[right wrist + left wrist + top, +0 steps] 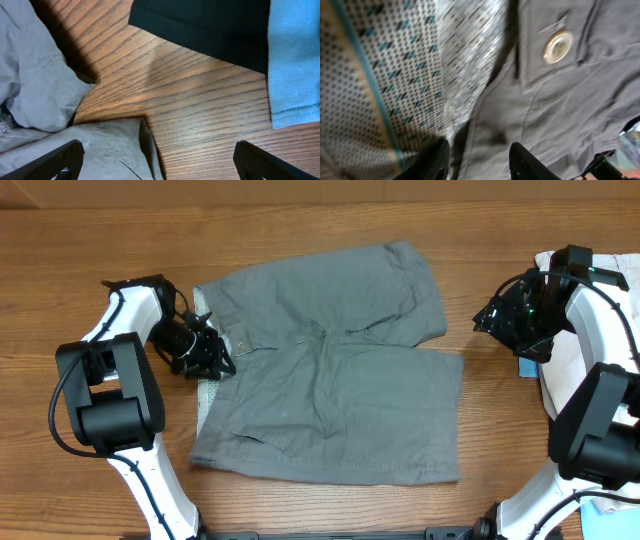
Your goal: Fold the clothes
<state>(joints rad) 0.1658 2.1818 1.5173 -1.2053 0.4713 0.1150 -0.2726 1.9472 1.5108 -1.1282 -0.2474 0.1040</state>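
Wooden table (320, 220), shorts (330, 400) centre: left gripper (213, 358) at waistband (207, 405), hold indiscernible; a shallow pinch could slip. Right gripper (157, 159) wide, empty.

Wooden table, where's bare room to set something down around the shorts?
Bare wooden table runs along the far edge beyond the flat grey woven shorts, and between their leg hems and the pale garment pile on the right. Crowded: left fingers at the waistband, right arm over that pile.
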